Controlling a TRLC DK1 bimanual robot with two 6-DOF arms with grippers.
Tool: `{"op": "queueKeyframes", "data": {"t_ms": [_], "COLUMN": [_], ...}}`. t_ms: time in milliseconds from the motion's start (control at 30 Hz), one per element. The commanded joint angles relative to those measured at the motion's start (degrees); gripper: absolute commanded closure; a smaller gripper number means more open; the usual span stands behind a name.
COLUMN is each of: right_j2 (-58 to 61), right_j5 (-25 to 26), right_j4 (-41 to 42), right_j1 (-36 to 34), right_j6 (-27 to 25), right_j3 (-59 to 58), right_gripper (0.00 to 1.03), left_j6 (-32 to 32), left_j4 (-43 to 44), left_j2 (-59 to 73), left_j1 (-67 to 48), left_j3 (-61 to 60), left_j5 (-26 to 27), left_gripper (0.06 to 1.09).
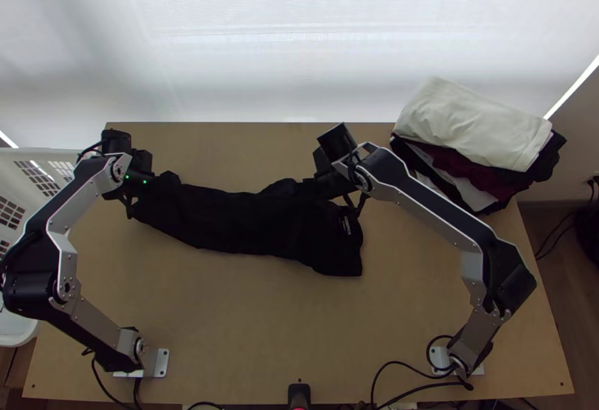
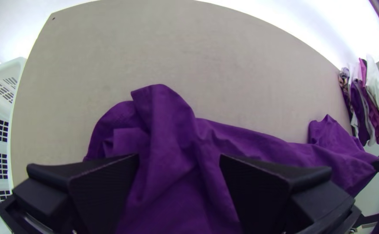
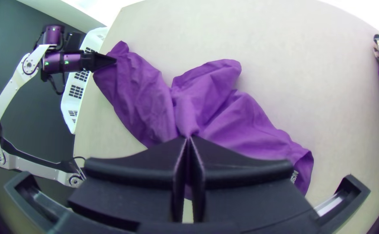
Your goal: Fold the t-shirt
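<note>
T-shirt [image 1: 247,227] is lying bunched across the table [image 1: 224,320], left to middle. Left gripper [image 2: 179,159] is holding the left end; right gripper [image 3: 188,138] is pinching the far edge. Folding well is probably needing a low, layered left grip, then even tension.

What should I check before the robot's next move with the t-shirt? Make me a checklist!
1. T-shirt on the table: ok.
2. T-shirt spread flat: not ok, it's bunched and wrinkly.
3. Left claw gripping: ok, its fingers are holding the shirt's left end.
4. Right claw gripping: ok, its fingers look shut on the cloth.
5. Clothes pile away from the t-shirt: ok, there's table between them.
6. Underside free of creases: cannot tell, it's hidden.
</note>
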Motion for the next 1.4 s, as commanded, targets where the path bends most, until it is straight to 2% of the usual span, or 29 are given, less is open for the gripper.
{"op": "queueKeyframes", "data": {"t_ms": [0, 67, 100, 233, 567, 800, 1100, 1200, 1367], "right_j2": [-3.3, -3.9, -4.2, -5.9, -8.8, -9.3, -17.1, -19.4, -23.0], "right_j5": [1.2, 1.7, 2.3, 6.3, 18.4, 23.4, 25.8, 25.7, 23.9], "right_j4": [-0.3, -0.3, -0.3, -0.1, 4.5, 8.6, 13.5, 9.1, -1.9], "right_j1": [0.1, 0.0, -0.2, -0.9, -6.2, -11.7, -11.9, -10.1, -7.8], "right_j6": [1.2, 1.3, 1.8, 1.9, 1.1, -1.6, -2.0, -0.3, 5.5], "right_j3": [-0.1, -0.2, -0.1, 0.8, 4.5, 10.6, 8.2, 4.3, -2.8], "right_gripper": [1.00, 1.00, 1.00, 1.00, 1.00, 1.00, 1.00, 1.00, 1.00], "left_j6": [-0.7, -2.5, -3.5, -8.0, -22.0, -25.1, -25.7, -24.2, -20.3], "left_j4": [1.6, 3.6, 5.2, 5.4, 0.6, -2.2, -3.8, -4.0, -6.6], "left_j2": [0.6, -0.6, -1.5, -4.4, -7.9, -9.5, -17.8, -21.8, -30.0], "left_j1": [1.8, 2.5, 2.6, 3.0, 3.4, 4.1, 5.1, 6.3, 8.6], "left_j3": [-1.0, -1.1, -1.0, 4.2, 27.8, 36.2, 30.8, 23.4, 8.5], "left_j5": [-1.0, -1.1, -1.1, -1.1, -1.0, -1.0, 0.4, 2.5, 6.1], "left_gripper": [0.72, 1.01, 1.04, 1.05, 1.05, 1.05, 1.05, 1.05, 1.05]}}
